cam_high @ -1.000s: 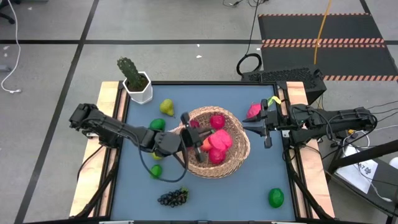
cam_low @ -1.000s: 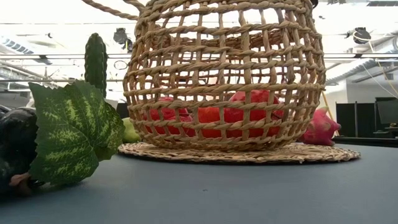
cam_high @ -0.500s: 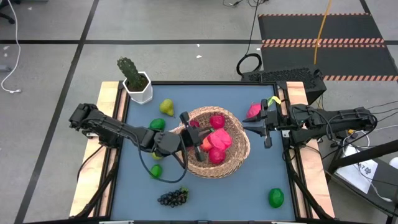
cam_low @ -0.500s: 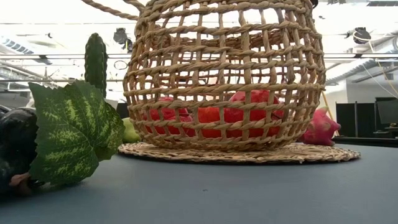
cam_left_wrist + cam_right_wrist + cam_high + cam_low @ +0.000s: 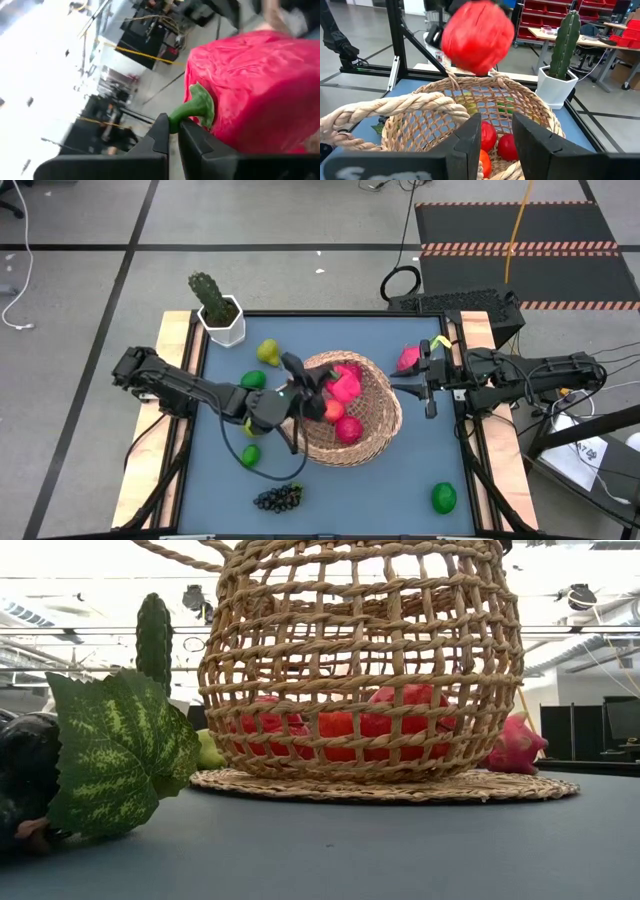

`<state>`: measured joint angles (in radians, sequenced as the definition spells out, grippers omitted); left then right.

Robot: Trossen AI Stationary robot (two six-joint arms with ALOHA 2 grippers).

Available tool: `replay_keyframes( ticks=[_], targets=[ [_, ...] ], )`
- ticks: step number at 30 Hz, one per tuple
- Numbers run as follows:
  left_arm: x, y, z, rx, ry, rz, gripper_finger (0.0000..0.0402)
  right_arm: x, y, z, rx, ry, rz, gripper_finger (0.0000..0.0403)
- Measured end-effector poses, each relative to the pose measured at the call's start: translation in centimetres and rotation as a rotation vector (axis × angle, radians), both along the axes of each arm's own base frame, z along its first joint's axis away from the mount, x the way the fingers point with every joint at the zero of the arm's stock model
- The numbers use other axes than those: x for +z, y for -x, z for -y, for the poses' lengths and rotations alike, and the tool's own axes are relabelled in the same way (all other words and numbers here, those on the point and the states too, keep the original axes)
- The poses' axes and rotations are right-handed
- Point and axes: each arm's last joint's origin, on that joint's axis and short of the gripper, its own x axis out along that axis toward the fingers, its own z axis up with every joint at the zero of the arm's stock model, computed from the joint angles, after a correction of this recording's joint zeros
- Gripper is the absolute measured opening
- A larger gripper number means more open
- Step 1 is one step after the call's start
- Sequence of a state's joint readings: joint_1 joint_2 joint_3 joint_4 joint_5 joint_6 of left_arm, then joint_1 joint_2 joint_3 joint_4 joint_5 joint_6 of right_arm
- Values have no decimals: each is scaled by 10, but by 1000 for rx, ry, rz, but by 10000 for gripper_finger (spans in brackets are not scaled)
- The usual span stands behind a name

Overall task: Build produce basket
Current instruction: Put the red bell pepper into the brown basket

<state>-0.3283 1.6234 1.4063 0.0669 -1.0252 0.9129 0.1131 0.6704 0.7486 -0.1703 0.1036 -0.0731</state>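
Observation:
The tan wicker basket (image 5: pixel 345 408) stands mid-table with several red fruits (image 5: pixel 347 430) inside. My left gripper (image 5: pixel 172 125) is shut on a red pepper (image 5: pixel 341 385) that hangs above the basket's far half; the pepper (image 5: pixel 477 35) also shows in the right wrist view. At the basket's right rim my right gripper (image 5: pixel 412 388) points level toward the table's left. Loose on the table are a pear (image 5: pixel 268 352), limes (image 5: pixel 253 380) (image 5: pixel 250 454) (image 5: pixel 444 498), grapes (image 5: pixel 279 498) and a dragon fruit (image 5: pixel 408 360). My left gripper pinches the pepper's green stem (image 5: pixel 192 110) between its two fingertips, coming level from the table's left. The pepper (image 5: pixel 260 90) juts out beyond the fingers, lifted clear of the basket. My right gripper comes level from the table's right, its fingers (image 5: pixel 467 145) on either side of the basket's right rim (image 5: pixel 497 172), beside the rope handle (image 5: pixel 395 107). The picture's lower edge cuts off the place of contact. The basket rests upright on the table.
A white pot with a cactus (image 5: pixel 215 305) stands at the far left corner. The grapes' big leaf (image 5: pixel 120 750) lies near the front edge. Bare blue table shows in front of the basket and at the right.
My left gripper has rolled about its own line, staying over the basket. The pepper has swung with it, from above the basket's middle toward the far edge, and stays clear of the fruit below.

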Motion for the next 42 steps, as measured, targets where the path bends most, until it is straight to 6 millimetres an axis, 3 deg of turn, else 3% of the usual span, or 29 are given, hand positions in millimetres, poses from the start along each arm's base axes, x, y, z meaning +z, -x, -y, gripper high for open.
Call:
replay_keyframes(
  ticks=[9,19,27,42],
  targets=[
    [-51,-30,3,-28,-239,-325,24,0,0,0,0,4,-1,102],
    [-87,-51,-10,-102,-236,-432,28,-1,0,0,3,19,-8,102],
    [-96,-53,-23,-172,-113,-448,16,-1,0,0,3,23,-9,102],
    [-96,-56,-38,-123,-42,-401,40,-1,0,0,3,23,-10,102]
  ],
)
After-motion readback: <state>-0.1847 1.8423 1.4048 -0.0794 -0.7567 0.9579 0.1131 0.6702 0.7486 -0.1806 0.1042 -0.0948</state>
